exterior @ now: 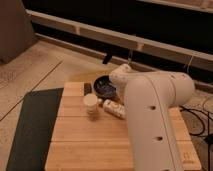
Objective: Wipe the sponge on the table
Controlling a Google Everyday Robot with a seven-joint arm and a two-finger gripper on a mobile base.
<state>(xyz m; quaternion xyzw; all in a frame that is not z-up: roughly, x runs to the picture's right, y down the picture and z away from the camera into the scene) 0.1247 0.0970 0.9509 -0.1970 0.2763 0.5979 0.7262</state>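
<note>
The table (90,145) is a light bamboo top of long planks, seen in the camera view. My white arm (150,115) covers its right side and reaches to the right rim of a dark bowl (103,86) at the back. The gripper sits at the arm's far end by that bowl and is hidden behind the wrist. No sponge shows; the arm hides whatever lies behind and under it.
A small dark block (88,88) lies left of the bowl. A round cream cup (91,103) and a lying white bottle (114,108) sit in front of the bowl. A dark grey floor mat (32,127) borders the table's left edge. Cables (197,120) lie at the right.
</note>
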